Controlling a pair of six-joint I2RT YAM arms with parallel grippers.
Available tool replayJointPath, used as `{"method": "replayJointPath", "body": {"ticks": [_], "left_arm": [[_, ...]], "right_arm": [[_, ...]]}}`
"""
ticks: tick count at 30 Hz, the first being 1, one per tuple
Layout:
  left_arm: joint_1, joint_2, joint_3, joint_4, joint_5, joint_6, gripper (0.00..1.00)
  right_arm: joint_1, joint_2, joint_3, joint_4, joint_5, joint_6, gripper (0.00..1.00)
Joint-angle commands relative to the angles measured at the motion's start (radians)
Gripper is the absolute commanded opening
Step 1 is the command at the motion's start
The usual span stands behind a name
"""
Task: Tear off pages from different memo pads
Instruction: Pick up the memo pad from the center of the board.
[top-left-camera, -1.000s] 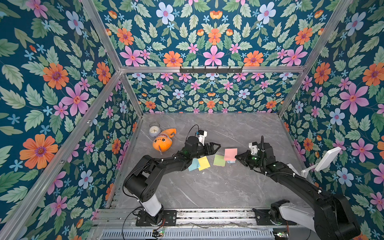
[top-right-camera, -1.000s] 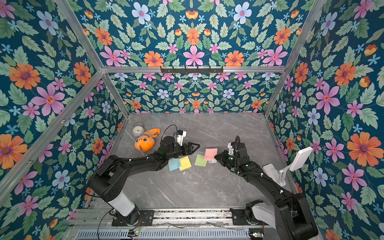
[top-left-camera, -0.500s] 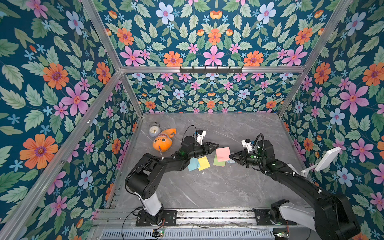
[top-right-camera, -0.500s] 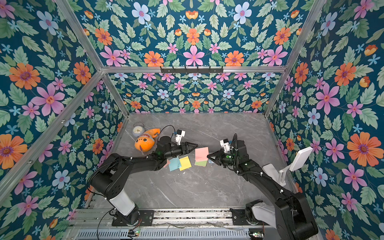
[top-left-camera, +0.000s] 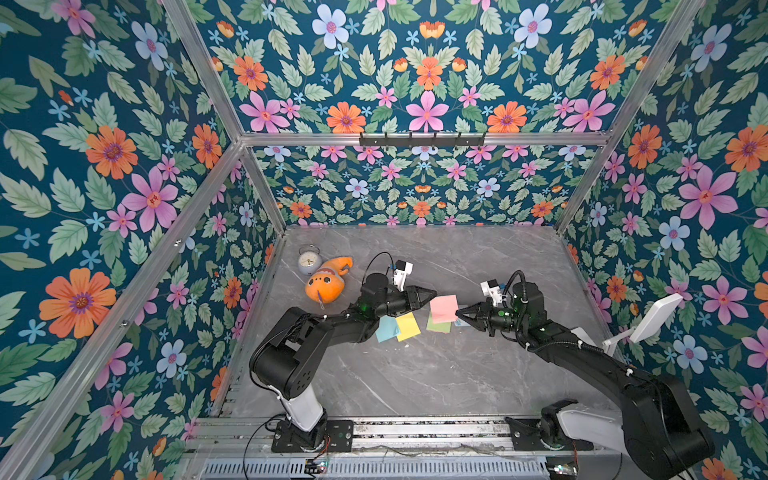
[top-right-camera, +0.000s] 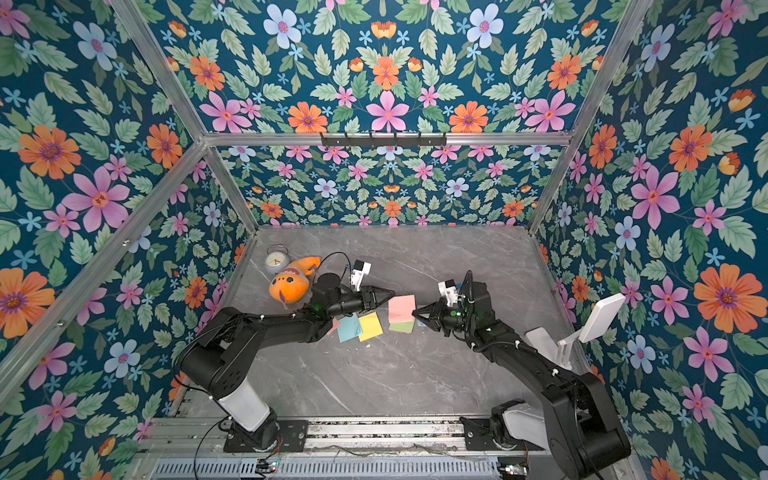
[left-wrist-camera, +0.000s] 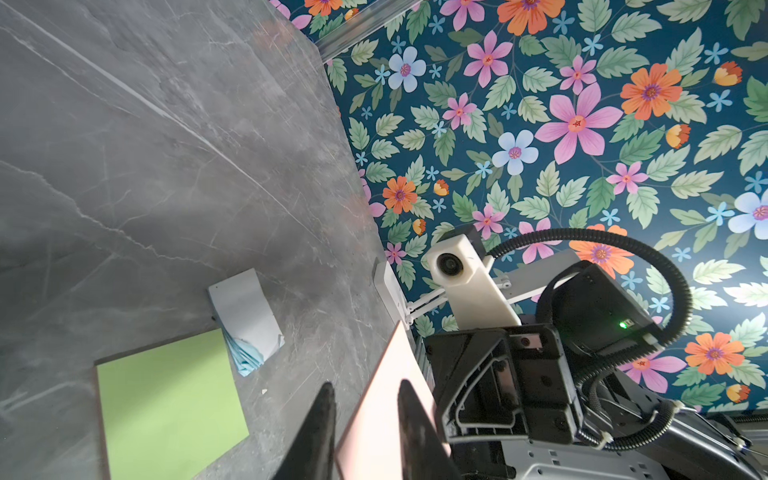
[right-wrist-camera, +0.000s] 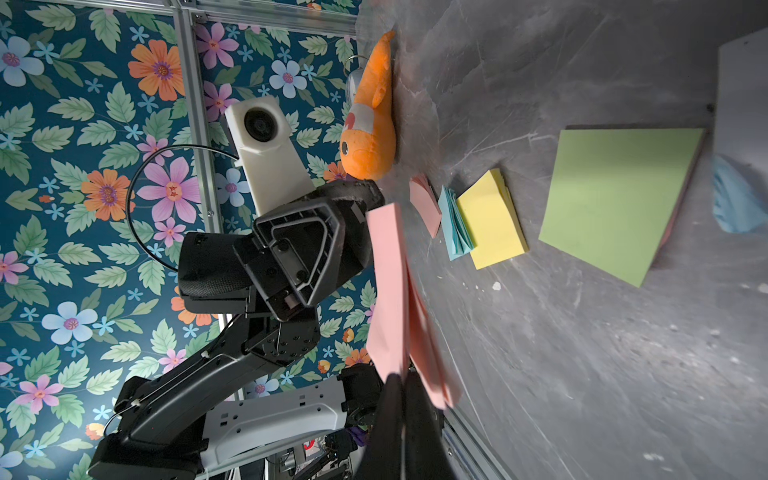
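Observation:
A pink memo pad (top-left-camera: 444, 308) (top-right-camera: 402, 307) hangs above the table between the two arms, its pages fanning apart in the right wrist view (right-wrist-camera: 390, 291). My right gripper (top-left-camera: 459, 312) (right-wrist-camera: 401, 382) is shut on its right edge. My left gripper (top-left-camera: 432, 297) (left-wrist-camera: 365, 419) reaches the pad's upper left corner, jaws narrowed but still apart, with a pink page (left-wrist-camera: 386, 415) between the fingers. Blue (top-left-camera: 387, 328), yellow (top-left-camera: 408, 326) and green (top-left-camera: 438, 326) pads lie on the table below. Another pink pad (right-wrist-camera: 426, 203) lies beside the blue one.
An orange plush toy (top-left-camera: 326, 284) and a small alarm clock (top-left-camera: 309, 261) sit at the back left. A white stand (top-left-camera: 652, 318) leans by the right wall. A blue stack with ruffled pages (left-wrist-camera: 249, 316) lies just right of the green pad.
My right gripper raised the pink pad a little higher and carried it left toward the left gripper. The left jaws narrowed around the pad's corner.

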Motion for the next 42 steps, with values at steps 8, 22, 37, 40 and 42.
{"method": "replayJointPath", "body": {"ticks": [8,22,37,40,42], "left_arm": [[0.000,0.007,-0.001,0.039,0.043,0.001,0.14],[0.081,0.044,0.144,-0.424,0.084,0.065,0.00],[0.059,0.040,0.179,-0.493,0.158,0.049,0.00],[0.052,0.035,0.171,-0.475,0.162,0.038,0.00],[0.048,0.031,0.166,-0.468,0.166,0.035,0.00]], "right_arm": [[0.000,0.022,-0.010,0.093,-0.013,0.042,0.00],[0.089,-0.083,0.215,-0.645,0.321,-0.416,0.42],[0.499,0.237,0.717,-1.150,0.907,-0.875,0.39],[0.502,0.266,0.729,-1.137,0.844,-0.879,0.39],[0.504,0.273,0.724,-1.114,0.820,-0.879,0.41]]}}
